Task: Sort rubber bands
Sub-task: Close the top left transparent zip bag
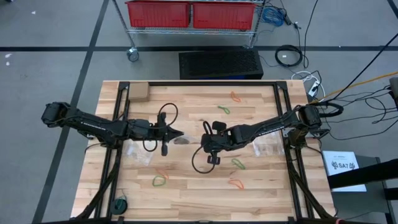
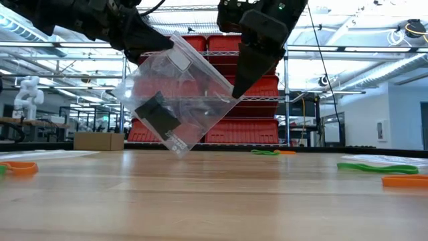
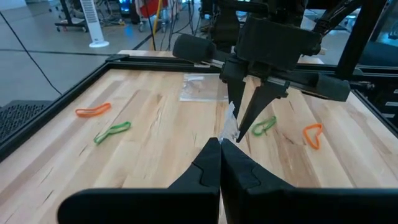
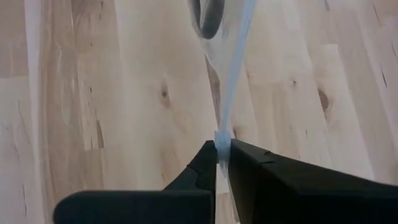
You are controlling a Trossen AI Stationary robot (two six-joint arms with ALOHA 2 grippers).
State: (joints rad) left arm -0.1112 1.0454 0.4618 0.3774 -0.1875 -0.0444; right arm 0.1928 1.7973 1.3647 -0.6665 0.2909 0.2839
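A clear plastic zip bag (image 2: 194, 100) hangs tilted in the air above the table's middle, with a dark lump (image 2: 157, 114) inside. My left gripper (image 1: 181, 134) and my right gripper (image 1: 204, 142) are both shut on it from opposite sides. Loose rubber bands lie flat on the wood: orange (image 1: 235, 96) and green (image 1: 224, 109) at the far side, green (image 1: 238, 163) and orange (image 1: 235, 183) near right, green (image 1: 160, 181) and orange (image 1: 163, 173) near left. My left gripper pinches the bag's upper left edge (image 2: 152, 59) between its two fingers, coming almost level from the table's left. The bag hangs clear of the table below and to the right of the fingers. My right gripper pinches the bag's right corner (image 4: 222, 138) between its two fingers, slanting down from the table's right. In the right wrist view the plastic runs edge-on away from the fingertips, clear of the wood.
Two more clear bags lie flat on the table, one at the left (image 1: 138, 154) and one at the right (image 1: 268, 146). A small cardboard box (image 1: 137, 92) sits at the far left corner. A dark and green item (image 1: 120, 203) lies near the front left edge.
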